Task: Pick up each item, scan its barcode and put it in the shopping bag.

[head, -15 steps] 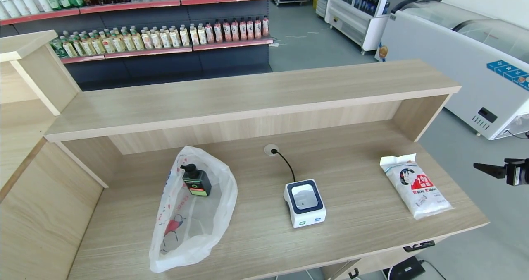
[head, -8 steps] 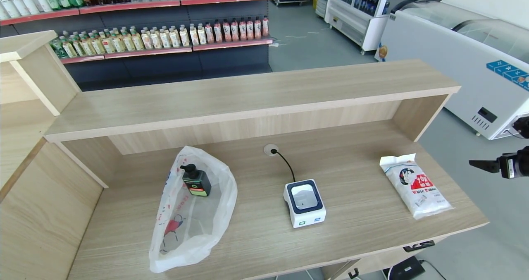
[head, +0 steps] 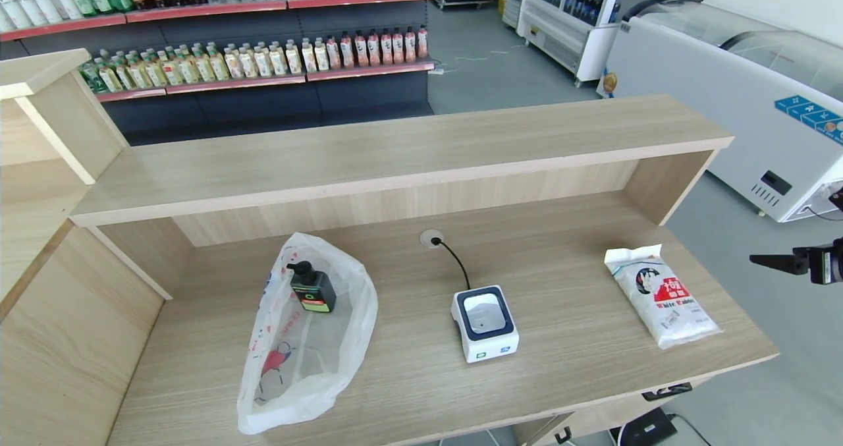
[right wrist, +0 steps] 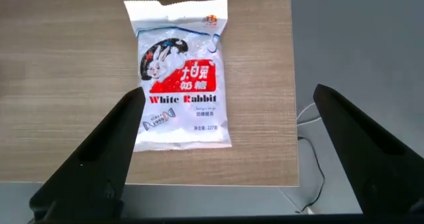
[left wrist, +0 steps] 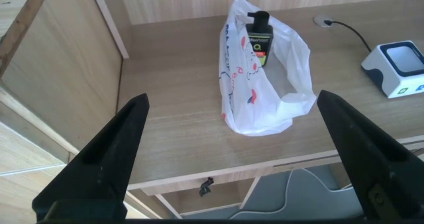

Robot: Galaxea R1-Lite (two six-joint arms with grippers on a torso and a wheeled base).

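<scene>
1. While the candy bag (head: 660, 296) lies flat near the counter's (head: 579, 367) right end, the right gripper (right wrist: 227, 91) hangs apart from it, fingers spread, empty.
2. The left gripper (left wrist: 233, 97), spread and empty, hangs well apart from the shopping bag (left wrist: 265, 105).
3. A dark bottle (head: 313, 288) sits inside that bag.

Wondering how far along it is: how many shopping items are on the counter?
2: a black bottle in the shopping bag, a white candy packet at the right end of the counter.
</scene>
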